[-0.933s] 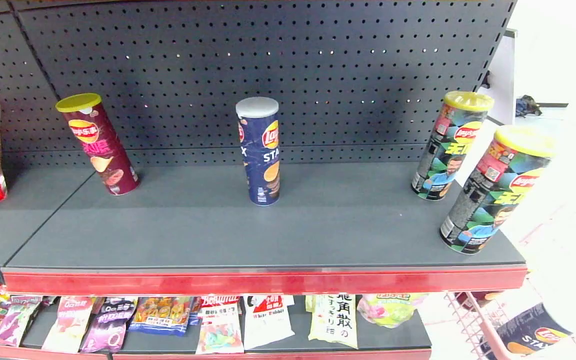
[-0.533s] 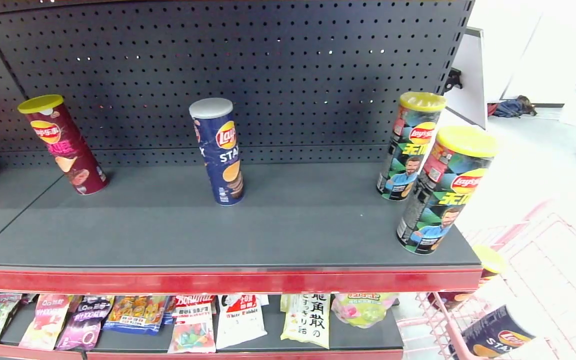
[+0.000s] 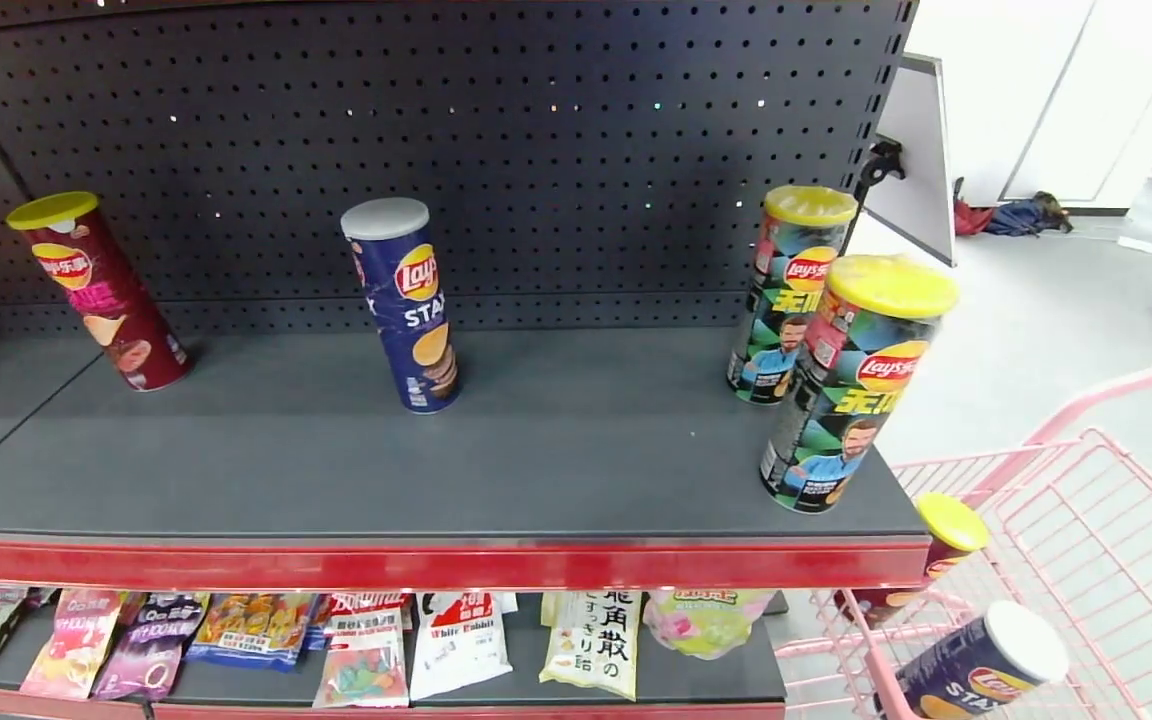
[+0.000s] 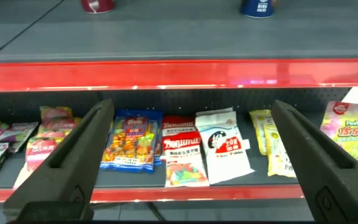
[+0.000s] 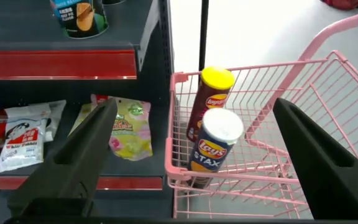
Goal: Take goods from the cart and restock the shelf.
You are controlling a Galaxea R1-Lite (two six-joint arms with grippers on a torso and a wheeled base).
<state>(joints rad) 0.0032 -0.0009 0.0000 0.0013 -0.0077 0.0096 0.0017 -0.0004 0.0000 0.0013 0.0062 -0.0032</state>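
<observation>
The white-lidded can (image 3: pixel 976 665) leans in the cart (image 3: pixel 1106 395), at the near right and lower than the shelf (image 3: pixel 436 470). The yellow-lidded can (image 3: pixel 944 535) is close behind it, in the cart corner nearest the shelf. Whether the two touch cannot be told.

In the last second the whole head view slides to the left. This is the camera turning to the right, not a move of the goods. The two green cans (image 3: pixel 856 385) at the right end of the shelf, the blue can (image 3: pixel 401 305) in the middle and the maroon can (image 3: pixel 96 290) at the far left keep their places relative to each other. Before, only a corner of the cart was seen; now its basket and pink handle are in sight.

This probably means that the robot turns from the shelf to the cart to fetch the next can, and that the pick has not begun.

The right gripper (image 5: pixel 194 102) is spread wide and holds nothing. It faces the cart, well apart from both cans. The left gripper (image 4: pixel 191 106) is also wide and empty, in front of the snack bags (image 4: pixel 179 155) on the lower shelf.
</observation>
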